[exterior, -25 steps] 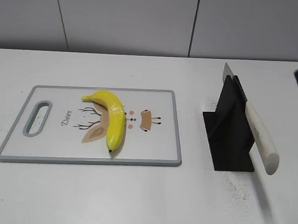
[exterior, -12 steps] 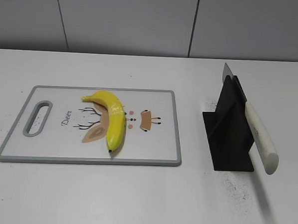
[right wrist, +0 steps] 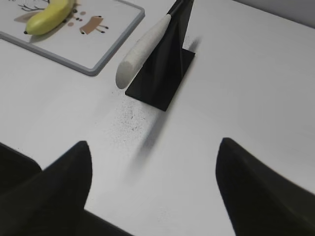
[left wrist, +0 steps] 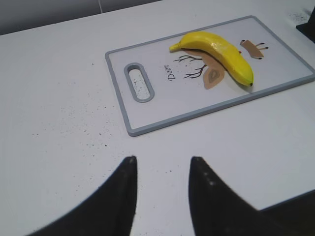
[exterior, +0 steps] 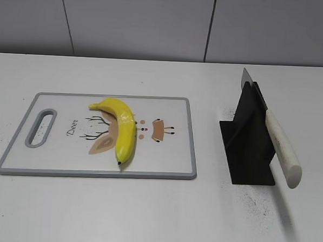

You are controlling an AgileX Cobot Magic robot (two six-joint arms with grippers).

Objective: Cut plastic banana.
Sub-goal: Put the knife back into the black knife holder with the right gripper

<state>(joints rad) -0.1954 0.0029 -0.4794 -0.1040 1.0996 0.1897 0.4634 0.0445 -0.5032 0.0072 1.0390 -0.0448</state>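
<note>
Your glossy yellow plastic banana [exterior: 120,128] lies uncut on the grey-rimmed white cutting board [exterior: 189,138]. Right of the board, the white-handled knife [exterior: 282,149] waits in its black stand [exterior: 249,144]. Both end effectors hover released, empty; next, you grasp the handle.

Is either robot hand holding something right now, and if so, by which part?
Nothing is held. The left hand and right hand are both open over bare table; the knife sits in its stand, the plastic banana on the board.
</note>
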